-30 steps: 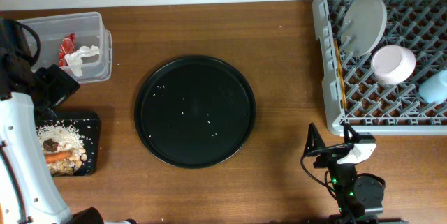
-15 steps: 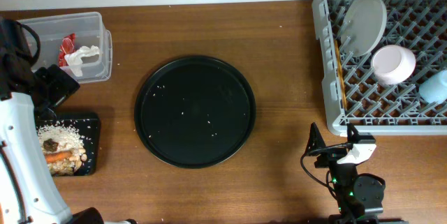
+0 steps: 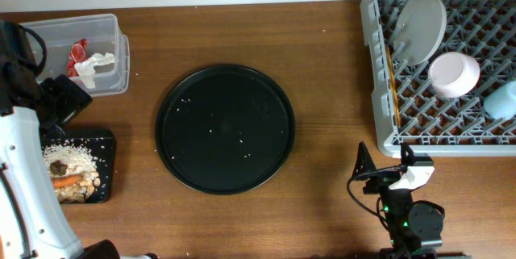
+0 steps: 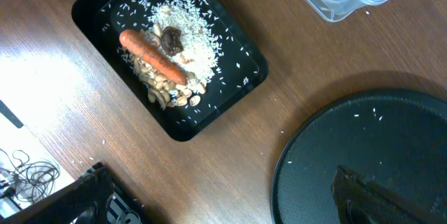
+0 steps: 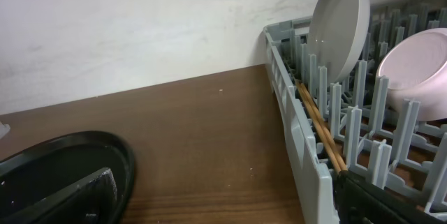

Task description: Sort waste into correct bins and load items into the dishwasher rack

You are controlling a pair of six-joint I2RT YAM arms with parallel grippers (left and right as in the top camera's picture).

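The grey dishwasher rack (image 3: 384,122) at the right holds the white plate (image 3: 423,25) on edge, the pinkish-white bowl (image 3: 454,74), the pale blue cup (image 3: 501,99) and the wooden chopsticks (image 3: 393,81). The clear tub (image 3: 113,29) holds the red wrapper (image 3: 78,52) and white tissue (image 3: 97,65). The flat black tray (image 3: 107,142) holds rice scraps (image 3: 76,158), the carrot (image 3: 68,181) and the brown lump (image 3: 58,166). My left gripper (image 3: 68,98) hovers open and empty between the tub and the tray (image 4: 244,84). My right gripper (image 3: 384,166) is open and empty, just in front of the rack (image 5: 307,147).
The large round black tray (image 3: 225,128) sits mid-table with a few rice grains on it. In the left wrist view a black-and-white object (image 4: 105,203) and thin cables (image 4: 28,178) lie at the table's near-left edge. A pale wall (image 5: 140,28) stands behind the table.
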